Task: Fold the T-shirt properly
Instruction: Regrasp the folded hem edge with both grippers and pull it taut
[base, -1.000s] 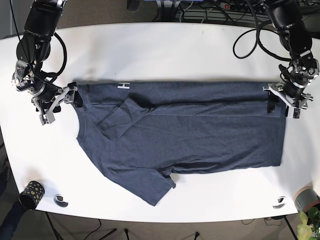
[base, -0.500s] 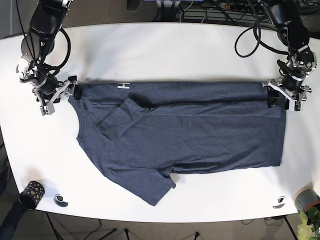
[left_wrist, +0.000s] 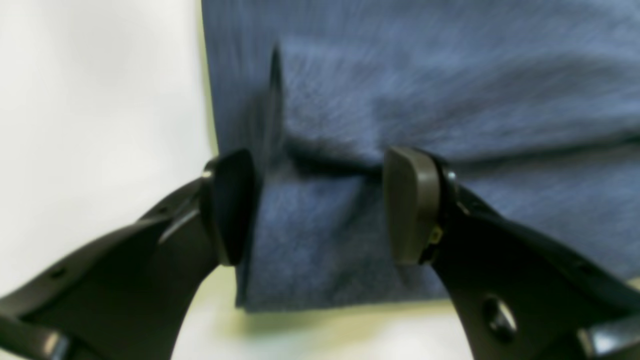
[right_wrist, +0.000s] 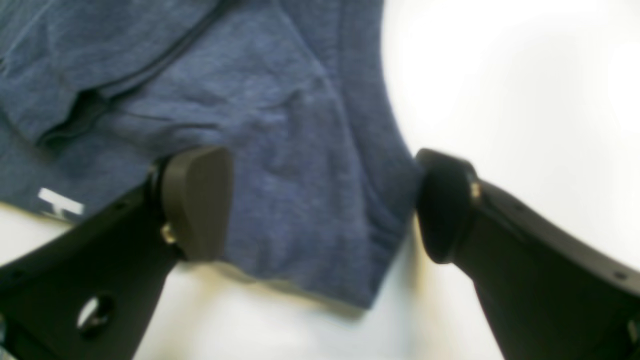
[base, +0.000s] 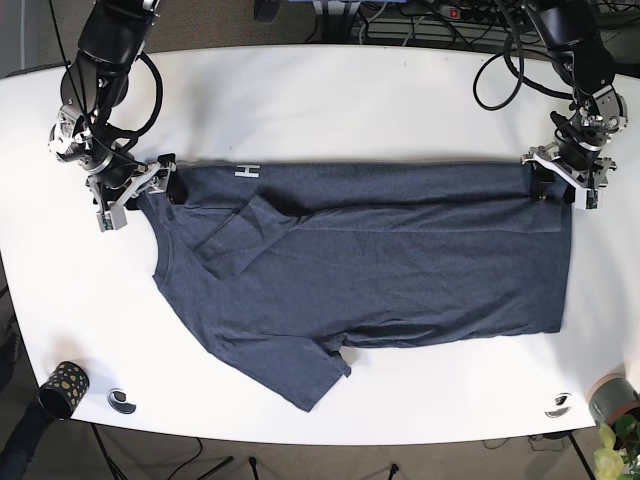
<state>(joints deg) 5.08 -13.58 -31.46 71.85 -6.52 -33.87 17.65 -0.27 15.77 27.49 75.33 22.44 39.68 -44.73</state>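
left hand (left_wrist: 320, 207) open, right hand (right_wrist: 320, 205) open

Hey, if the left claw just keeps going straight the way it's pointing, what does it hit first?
Most likely the T-shirt. The left claw is open, with the blue cloth's corner lying between its fingers, so going straight on would push into the fabric, with the white table beneath. How far off the cloth is remains unclear.

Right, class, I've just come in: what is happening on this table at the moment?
A two-armed robot is partway through folding a dark blue T-shirt spread on a white table. The far long edge is already folded in, with one sleeve tucked over the body. The left gripper straddles the far hem corner and the right gripper straddles the far shoulder corner. Both sets of jaws are open, with cloth between them but not pinched.
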